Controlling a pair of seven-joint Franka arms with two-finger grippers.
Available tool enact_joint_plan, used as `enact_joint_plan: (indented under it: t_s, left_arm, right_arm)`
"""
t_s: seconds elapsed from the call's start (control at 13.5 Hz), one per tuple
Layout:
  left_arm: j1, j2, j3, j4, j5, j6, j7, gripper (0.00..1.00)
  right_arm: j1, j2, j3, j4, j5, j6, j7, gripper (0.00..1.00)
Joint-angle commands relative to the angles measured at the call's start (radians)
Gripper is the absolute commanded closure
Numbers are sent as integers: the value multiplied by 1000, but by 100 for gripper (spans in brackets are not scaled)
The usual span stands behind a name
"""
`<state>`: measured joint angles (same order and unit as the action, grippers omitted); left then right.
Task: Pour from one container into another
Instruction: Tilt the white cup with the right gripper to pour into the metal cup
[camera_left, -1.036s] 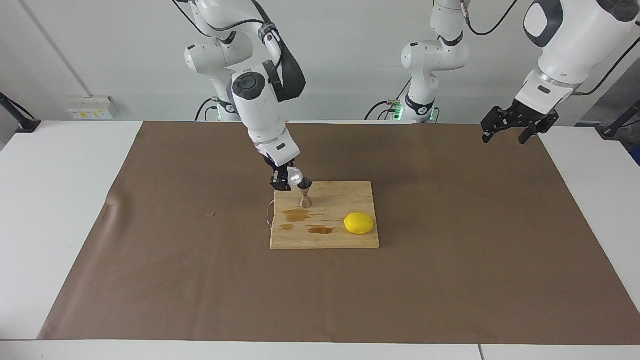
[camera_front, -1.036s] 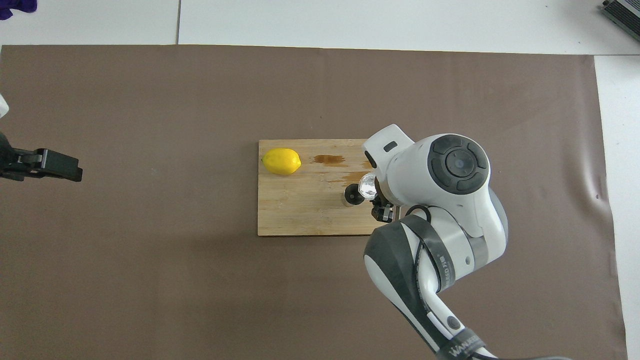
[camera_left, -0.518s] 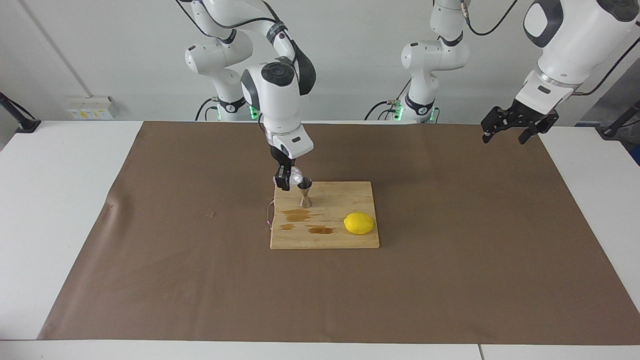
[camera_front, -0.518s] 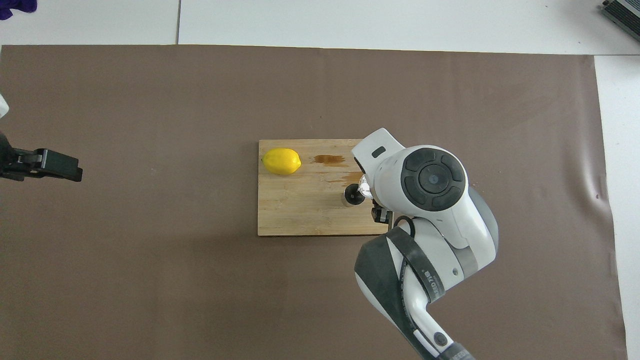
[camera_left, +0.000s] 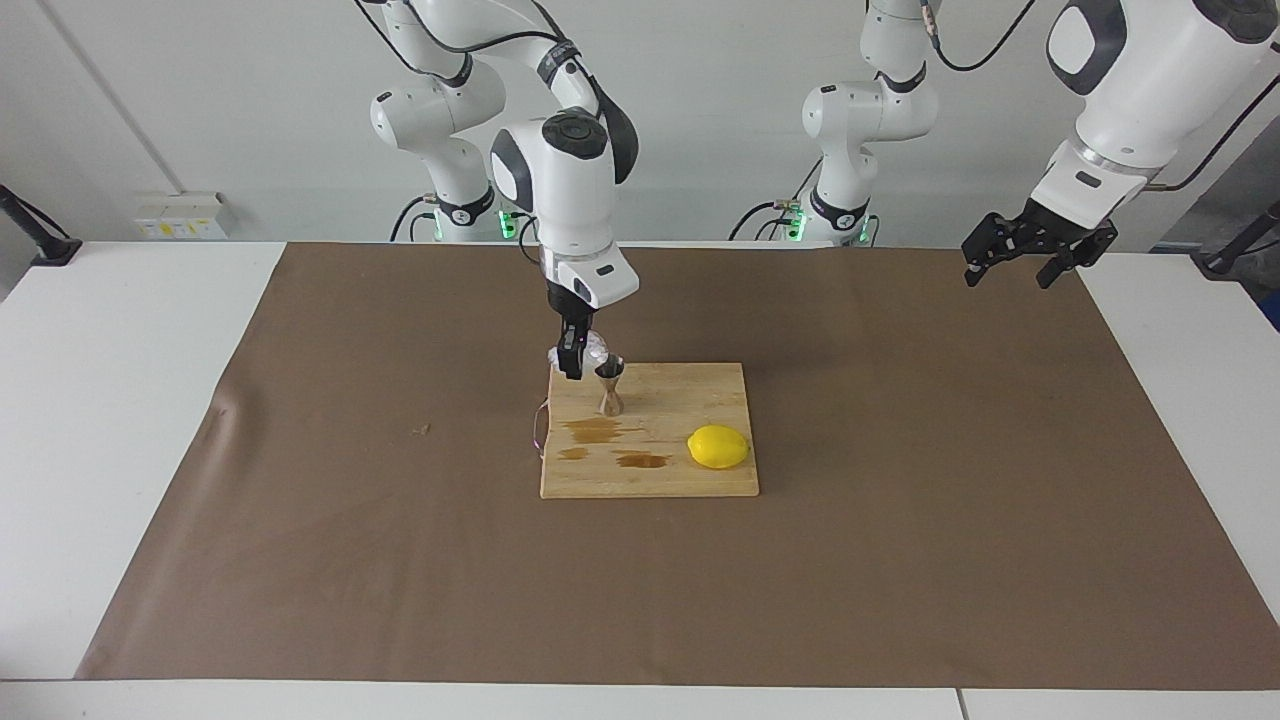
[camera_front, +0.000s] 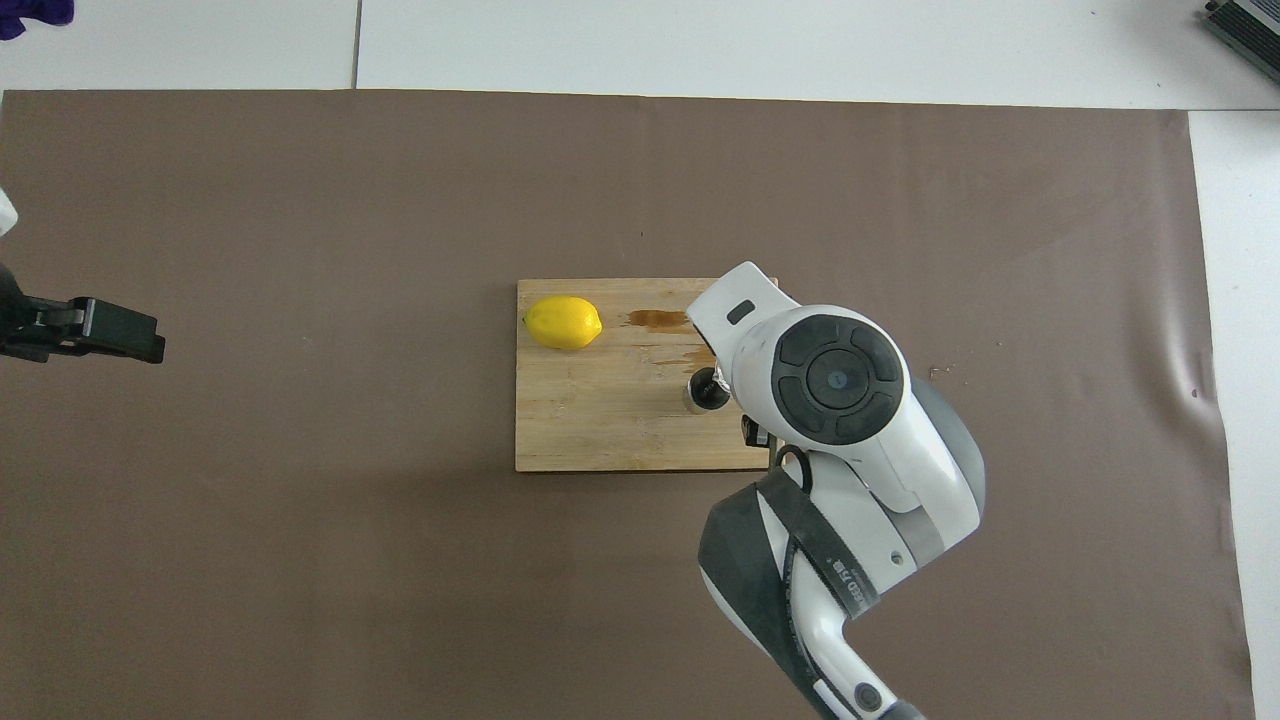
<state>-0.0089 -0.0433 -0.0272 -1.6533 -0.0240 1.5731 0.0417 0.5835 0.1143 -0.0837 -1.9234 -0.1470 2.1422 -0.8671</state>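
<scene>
We have the right gripper up over the cutting board, at the board's edge toward the right arm's end of the surface, pinching the knobbly glass cup. The cup is tipped, its mouth at the rim of the steel jigger. The jigger stands upright on the board, in the part nearest the robots. From overhead, the right arm's wrist covers the cup almost entirely, and only the jigger's dark mouth peeks out beside it.

Along the board we see brown wet stains on the wood, farther from the robots than the jigger. Next comes the lemon, lying on the board toward the left arm's end, well apart from the jigger.

Off the board entirely, the left gripper hangs in the air over the left side of the brown mat, its fingers spread, holding nothing; that arm waits.
</scene>
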Motion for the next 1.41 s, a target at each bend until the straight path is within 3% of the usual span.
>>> enact_joint_plan:
  t_s: [0.0,1.11,1.33]
  left_arm:
    - [1,-29,0,-31,15,15,-9,0]
    - [1,-29,0,-31,15,15,-9,0]
    - [1,-29,0,-31,15,15,-9,0]
  right_arm:
    - [-1,-19,5,-9,-34,-5,30,76]
    - [-5,-19,10,-11,-13,4,33,76]
    - [-8,-21,10,-14,49,10,33,76]
